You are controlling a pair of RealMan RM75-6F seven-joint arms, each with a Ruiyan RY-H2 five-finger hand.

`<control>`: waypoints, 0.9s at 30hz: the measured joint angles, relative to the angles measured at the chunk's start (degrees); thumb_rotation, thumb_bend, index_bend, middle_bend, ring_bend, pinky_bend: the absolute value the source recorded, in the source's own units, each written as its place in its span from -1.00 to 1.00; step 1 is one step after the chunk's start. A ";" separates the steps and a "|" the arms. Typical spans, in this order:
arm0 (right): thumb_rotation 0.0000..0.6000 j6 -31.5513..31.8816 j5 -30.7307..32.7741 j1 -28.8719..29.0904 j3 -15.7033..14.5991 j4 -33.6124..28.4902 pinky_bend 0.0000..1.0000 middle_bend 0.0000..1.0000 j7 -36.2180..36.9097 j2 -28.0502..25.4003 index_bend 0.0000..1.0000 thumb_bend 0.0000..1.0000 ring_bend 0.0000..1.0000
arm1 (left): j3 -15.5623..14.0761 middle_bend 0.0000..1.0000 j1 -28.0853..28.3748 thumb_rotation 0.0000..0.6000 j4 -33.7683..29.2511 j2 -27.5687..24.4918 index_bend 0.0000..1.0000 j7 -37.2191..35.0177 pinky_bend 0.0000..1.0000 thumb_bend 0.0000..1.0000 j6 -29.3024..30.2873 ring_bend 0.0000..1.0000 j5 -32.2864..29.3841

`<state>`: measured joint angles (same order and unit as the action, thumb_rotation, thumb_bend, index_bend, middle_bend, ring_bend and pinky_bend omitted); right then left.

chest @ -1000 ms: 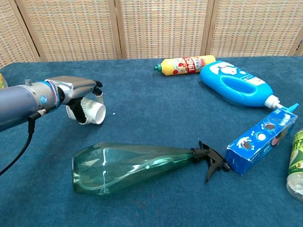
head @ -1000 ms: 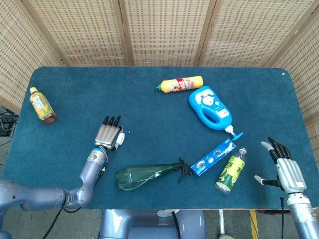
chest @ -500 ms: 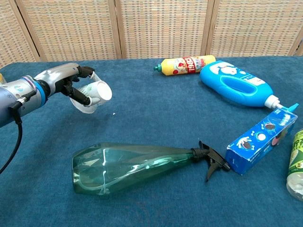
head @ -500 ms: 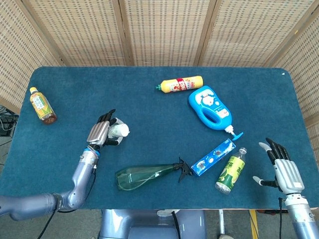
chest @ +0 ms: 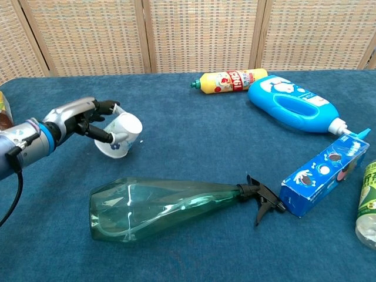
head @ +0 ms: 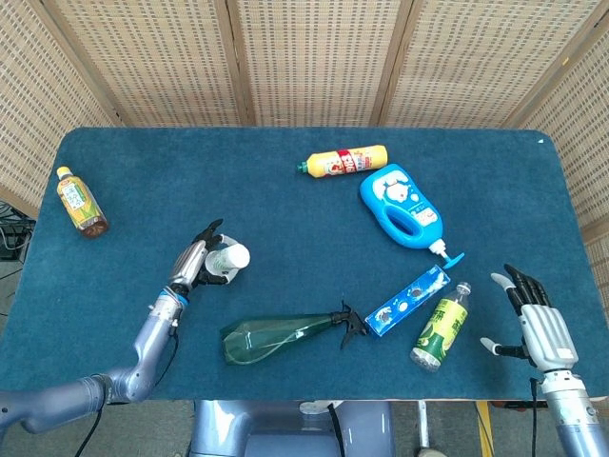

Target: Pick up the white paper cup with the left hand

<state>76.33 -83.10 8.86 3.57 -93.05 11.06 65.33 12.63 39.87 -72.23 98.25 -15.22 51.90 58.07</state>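
My left hand [head: 194, 263] [chest: 82, 119] holds the white paper cup [head: 228, 258] [chest: 121, 135] at the left of the blue table. The cup is tilted on its side and lifted off the cloth, its flat base facing the chest camera. Dark fingers wrap around its sides. My right hand [head: 538, 323] hovers open over the table's front right corner, fingers spread, holding nothing. It does not show in the chest view.
A green spray bottle [head: 285, 336] [chest: 170, 205] lies just in front of the cup. A blue-white box [head: 407, 301], green bottle [head: 440, 327], blue detergent bottle [head: 401, 205] and yellow bottle [head: 346, 160] lie to the right. A tea bottle [head: 81, 202] lies far left.
The left hand raised the cup off the table and drew it back toward the robot, tipping it more upright. The right hand barely moved.
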 measured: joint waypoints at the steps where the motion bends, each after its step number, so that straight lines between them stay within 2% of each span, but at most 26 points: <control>1: 1.00 0.01 -0.01 0.00 0.00 0.01 -1.00 -1.00 -0.02 0.01 -1.00 -0.83 -1.00 | -0.28 -1.00 -0.22 1.00 0.58 0.15 -0.12 -0.27 -1.00 -0.35 -0.19 -1.00 0.71; 12: 1.00 0.14 0.02 -0.02 0.03 -0.07 -1.00 -1.00 -0.23 0.04 -1.00 -0.83 -1.00 | -1.48 -1.00 -2.31 1.00 1.32 -1.45 -0.13 -1.27 -1.00 -0.35 -1.25 -1.00 4.03; 17: 1.00 0.26 -0.09 -0.06 -0.03 -0.17 -1.00 -1.00 -0.48 0.09 -1.00 -0.83 -1.00 | -2.45 -1.00 -3.62 0.85 0.50 -3.40 -0.37 -1.15 -1.00 -0.39 -0.88 -1.00 5.49; 19: 1.00 0.28 -0.11 -0.07 -0.06 -0.20 -1.00 -1.00 -0.77 0.12 -1.00 -0.83 -1.00 | -2.97 -1.00 -4.21 0.75 0.00 -4.56 -0.56 -1.14 -1.00 -0.41 -0.72 -1.00 6.63; 22: 1.00 0.34 -0.12 -0.07 -0.08 -0.27 -1.00 -1.00 -1.09 0.19 -1.00 -0.83 -1.00 | -3.35 -1.00 -4.68 0.72 -0.60 -5.87 -0.92 -1.41 -1.00 -0.41 -0.88 -1.00 7.68; 25: 1.00 0.43 -0.18 -0.08 -0.08 -0.31 -1.00 -1.00 -1.27 0.21 -1.00 -0.83 -1.00 | -3.52 -1.00 -5.08 0.70 -0.84 -6.75 -1.00 -1.24 -1.00 -0.41 -0.35 -1.00 8.78; 27: 1.00 0.51 -0.27 -0.09 -0.10 -0.25 -1.00 -1.00 -1.38 0.27 -1.00 -0.83 -1.00 | -3.51 -1.00 -5.47 0.58 -1.02 -7.07 -1.00 -1.17 -1.00 -0.41 0.78 -1.00 9.38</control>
<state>76.83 -83.37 8.77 3.47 -93.30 9.68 65.60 9.13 34.40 -73.25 91.18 -16.39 52.68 67.45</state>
